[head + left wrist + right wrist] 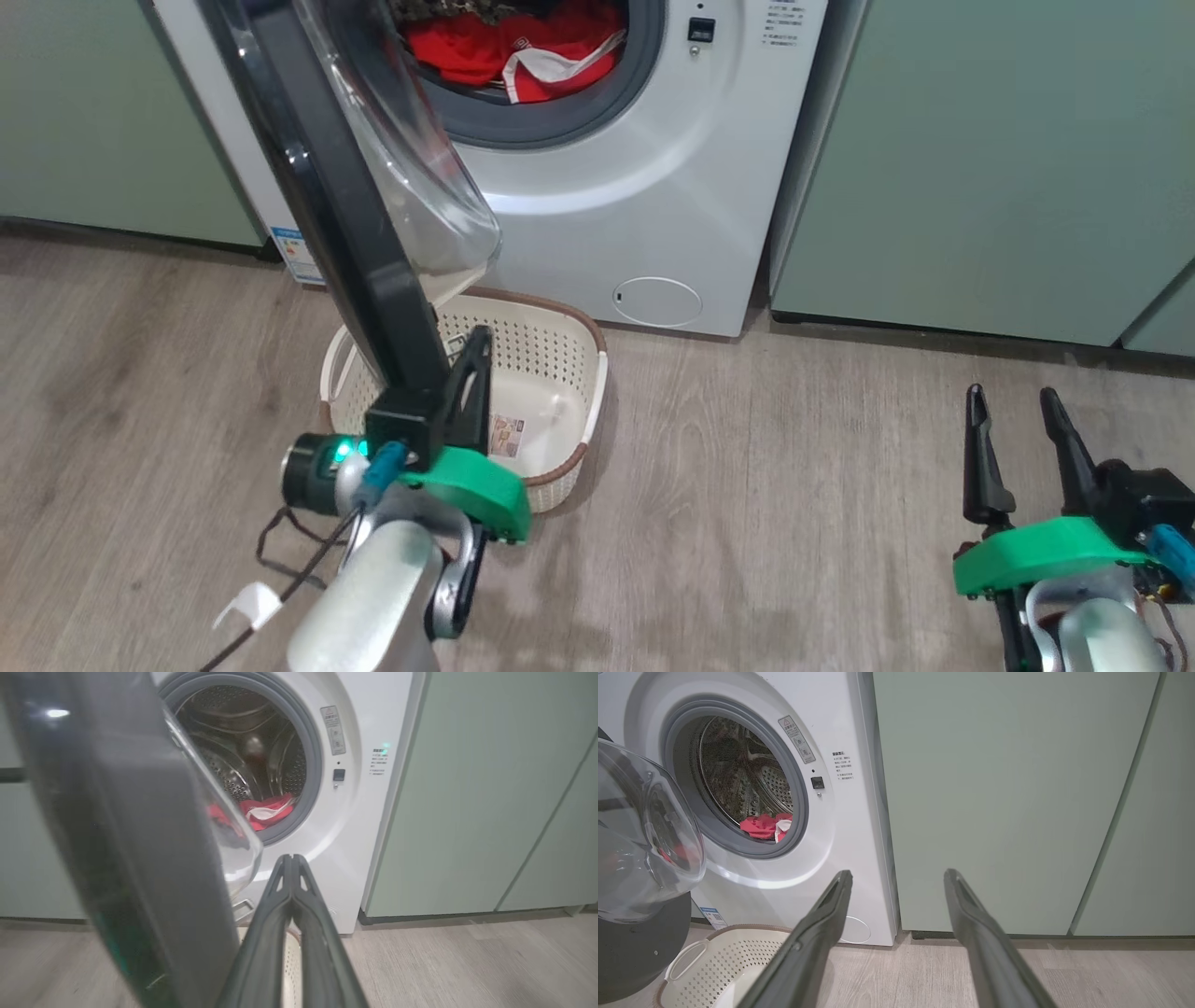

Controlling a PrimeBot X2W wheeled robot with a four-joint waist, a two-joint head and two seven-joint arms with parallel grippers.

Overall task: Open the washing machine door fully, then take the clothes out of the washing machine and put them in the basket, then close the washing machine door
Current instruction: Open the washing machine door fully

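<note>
Presently the washing machine door (345, 224), a glossy black ring with a bulging glass bowl (420, 159), stands swung out from the white washing machine (653, 187), edge-on to the head camera and hanging over the basket (579, 329). The left claw (479, 338) is pressed shut with nothing between its fingers. It sits low, just beside the inner face of the door's black rim; whether it touches the rim cannot be told. The right claw (1013, 397) is spread wide and empty, low over the wooden floor (794, 467) well to the right, in front of the pale-green cabinets (980, 140). The clothes (504, 51), red with white trim, lie heaped inside the machine's opening, behind the grey gasket (560, 126). The cream perforated basket is empty and stands on the floor against the machine's front, toward its left corner. The step in hand looks to be finishing the door's swing, since it seems only about halfway open. To do it well, the left claw should likely push with the flat of its closed fingers against the black rim, not the glass, and follow the hinge's curve leftward so the fingers do not slip off. It should ride above the basket's rim, so the basket is not knocked away.
</note>
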